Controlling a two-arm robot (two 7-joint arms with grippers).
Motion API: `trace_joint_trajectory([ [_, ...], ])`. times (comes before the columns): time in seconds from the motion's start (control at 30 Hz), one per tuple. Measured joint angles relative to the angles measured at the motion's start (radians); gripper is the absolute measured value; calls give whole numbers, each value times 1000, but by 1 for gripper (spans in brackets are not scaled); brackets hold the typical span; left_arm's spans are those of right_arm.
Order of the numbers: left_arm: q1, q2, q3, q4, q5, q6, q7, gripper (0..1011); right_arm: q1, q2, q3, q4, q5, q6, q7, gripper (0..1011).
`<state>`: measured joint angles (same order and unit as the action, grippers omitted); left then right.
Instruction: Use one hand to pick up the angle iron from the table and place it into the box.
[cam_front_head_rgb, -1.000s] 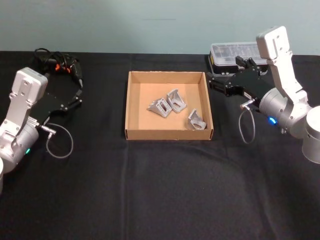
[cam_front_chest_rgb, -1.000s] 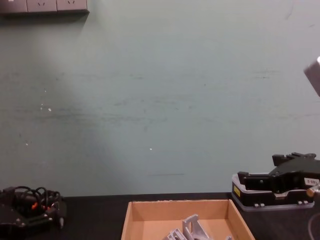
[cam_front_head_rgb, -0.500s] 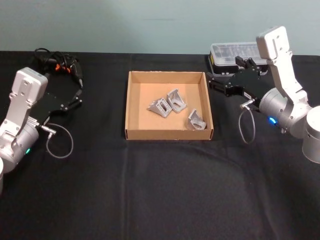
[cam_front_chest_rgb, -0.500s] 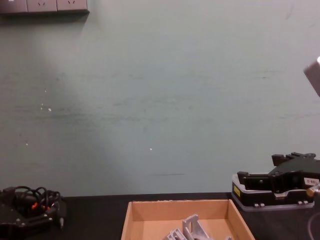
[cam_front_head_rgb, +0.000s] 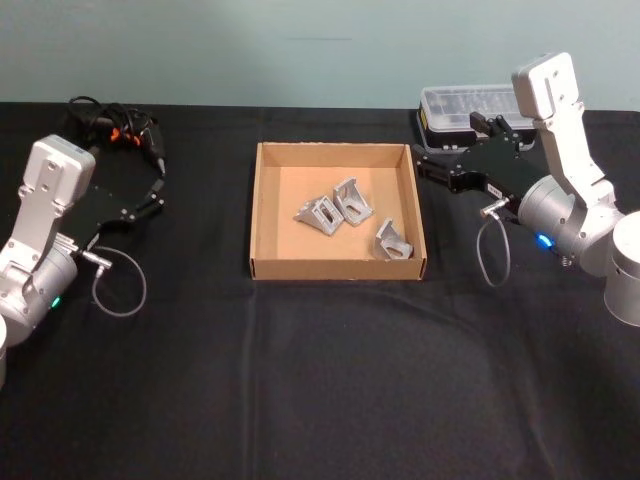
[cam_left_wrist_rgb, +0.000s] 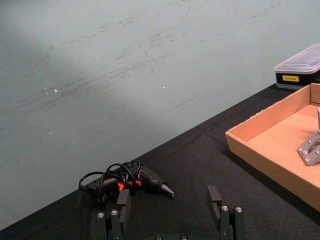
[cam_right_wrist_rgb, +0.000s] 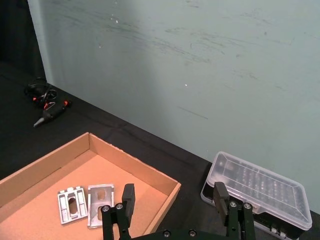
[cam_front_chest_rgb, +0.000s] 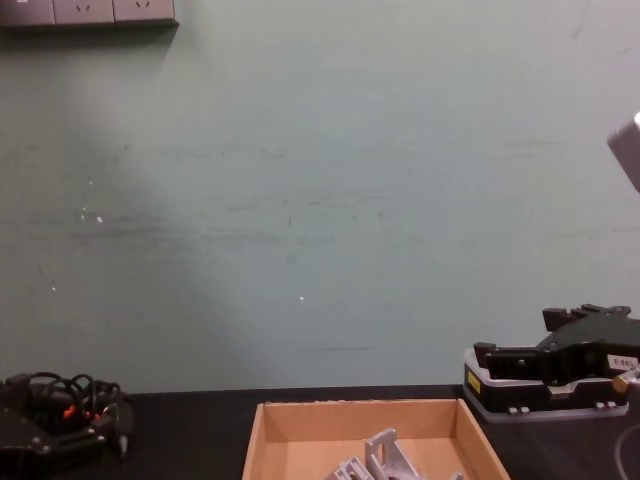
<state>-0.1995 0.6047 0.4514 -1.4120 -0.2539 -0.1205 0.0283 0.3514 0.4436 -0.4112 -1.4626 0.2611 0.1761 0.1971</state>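
Three grey angle irons lie inside the tan cardboard box (cam_front_head_rgb: 337, 268): one on the left (cam_front_head_rgb: 318, 214), one in the middle (cam_front_head_rgb: 351, 201) and one at the right wall (cam_front_head_rgb: 392, 241). No angle iron lies on the black table (cam_front_head_rgb: 330, 380). My right gripper (cam_front_head_rgb: 420, 165) hovers open and empty just outside the box's right rim, beside the far right corner. In the right wrist view its fingers (cam_right_wrist_rgb: 128, 197) stand wide apart with the box's right rim in view between them. My left gripper (cam_front_head_rgb: 157, 190) is parked open at the table's left, well away from the box.
A black case with a clear lid (cam_front_head_rgb: 465, 105) sits behind my right gripper at the back right. A black power tool with tangled cables (cam_front_head_rgb: 115, 130) lies at the back left, just beyond my left gripper. A pale green wall stands behind the table.
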Motion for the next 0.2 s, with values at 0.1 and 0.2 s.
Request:
trace_joint_trajectory([
  [0.1,0,0,0,0,0,0,0,1000,0,0,0,0,0,0,0,1000],
  [0.2,0,0,0,0,0,0,0,1000,1,0,0,0,1,0,0,1000],
])
